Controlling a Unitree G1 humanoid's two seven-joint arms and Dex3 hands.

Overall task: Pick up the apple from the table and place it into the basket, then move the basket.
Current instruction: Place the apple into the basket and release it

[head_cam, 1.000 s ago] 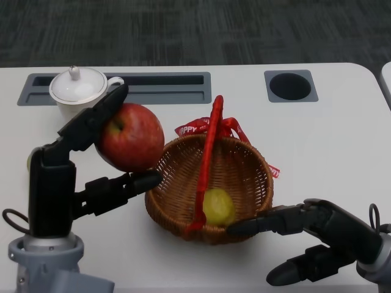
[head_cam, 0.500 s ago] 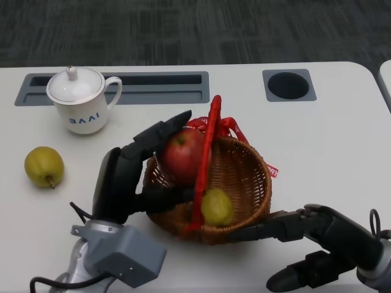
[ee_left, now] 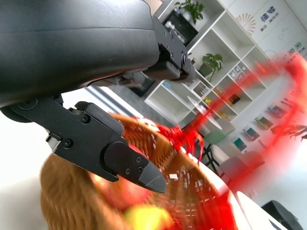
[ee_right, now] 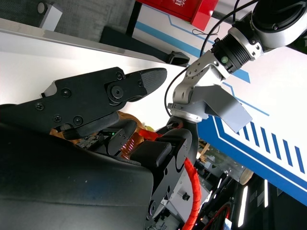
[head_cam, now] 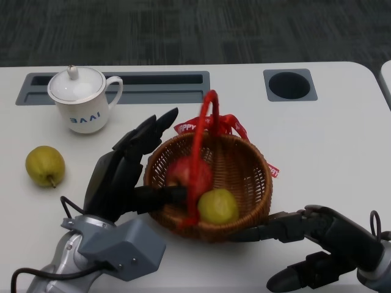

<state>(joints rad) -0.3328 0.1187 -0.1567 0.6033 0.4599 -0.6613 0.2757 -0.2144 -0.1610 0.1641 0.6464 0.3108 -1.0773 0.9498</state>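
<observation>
The red apple (head_cam: 182,173) lies inside the wicker basket (head_cam: 256,163), left of a yellow-green fruit (head_cam: 217,206). The basket's red handle (head_cam: 200,146) arches over both. My left hand (head_cam: 125,168) hovers at the basket's left rim with fingers spread and nothing in it; its thumb lies along the rim beside the apple. In the left wrist view the basket (ee_left: 184,179) and handle (ee_left: 268,91) are blurred. My right hand (head_cam: 321,235) rests low at the front right, fingers apart, one fingertip reaching the basket's front wall.
A yellow-green pear (head_cam: 44,165) lies on the table to the left. A white lidded mug (head_cam: 83,101) stands at the back left before a grey slot (head_cam: 156,86). A round hole (head_cam: 289,85) is at the back right. A red ribbon (head_cam: 227,125) hangs behind the basket.
My left hand carried the apple over the basket, lowered it inside and let it go, then spread its fingers. The red handle swung a little to the left. The right hand barely moved.
</observation>
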